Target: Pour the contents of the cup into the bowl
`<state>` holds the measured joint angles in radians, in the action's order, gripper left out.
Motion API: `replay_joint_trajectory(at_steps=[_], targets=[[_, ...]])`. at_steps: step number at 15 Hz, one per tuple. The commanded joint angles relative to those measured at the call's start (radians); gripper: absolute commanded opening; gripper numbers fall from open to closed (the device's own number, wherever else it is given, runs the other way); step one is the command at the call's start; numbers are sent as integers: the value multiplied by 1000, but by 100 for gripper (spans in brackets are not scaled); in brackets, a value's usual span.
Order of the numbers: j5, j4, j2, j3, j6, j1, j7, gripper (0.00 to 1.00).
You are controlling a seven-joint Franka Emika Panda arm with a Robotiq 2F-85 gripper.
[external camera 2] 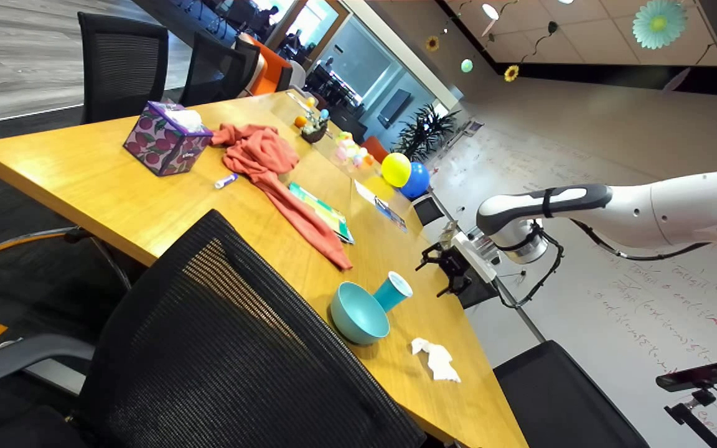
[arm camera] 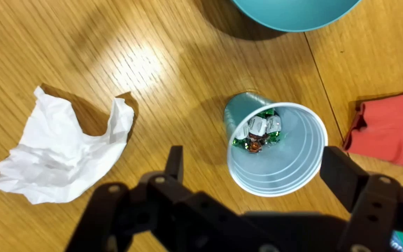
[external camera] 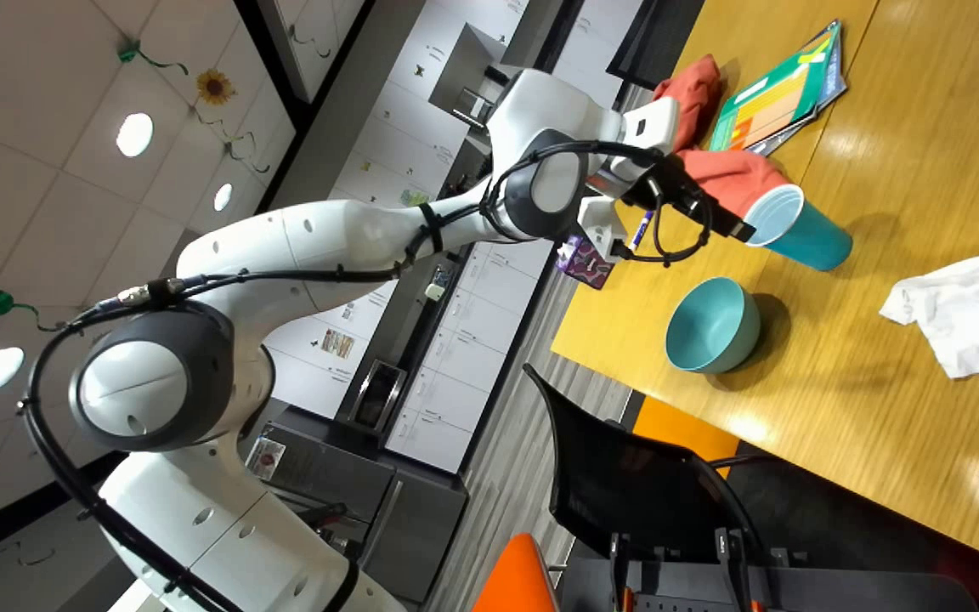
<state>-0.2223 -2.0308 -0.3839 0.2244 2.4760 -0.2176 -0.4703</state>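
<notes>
A spread claw point(arm camera: 255, 163) hangs above the upright cup point(arm camera: 285, 155) of wrapped candies point(arm camera: 258, 126), bowl point(arm camera: 296, 14) at its twelve o'clock in the wrist view.

My gripper point(external camera: 743, 229) points down over the wooden table point(external camera: 923, 127), its tips seen against the rim of the upright teal cup point(external camera: 821, 241); whether they touch I cannot tell. The teal bowl point(external camera: 713, 327) sits near my gripper, toward the black mesh chair point(external camera: 625, 467). To one side of me lies a red cloth point(external camera: 729, 174) with booklets point(external camera: 774, 95) beyond it; opposite, past the cup, a crumpled white tissue point(external camera: 974, 314).
</notes>
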Motion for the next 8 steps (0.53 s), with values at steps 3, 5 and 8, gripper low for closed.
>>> replay_joint_trajectory(at_steps=[3, 5, 8], targets=[[-5, 12, -18, 12, -4, 10, -3, 100], [-4, 16, -18, 12, -4, 11, -4, 100], [-5, 43, -55, 11, -1, 8, -3, 100]])
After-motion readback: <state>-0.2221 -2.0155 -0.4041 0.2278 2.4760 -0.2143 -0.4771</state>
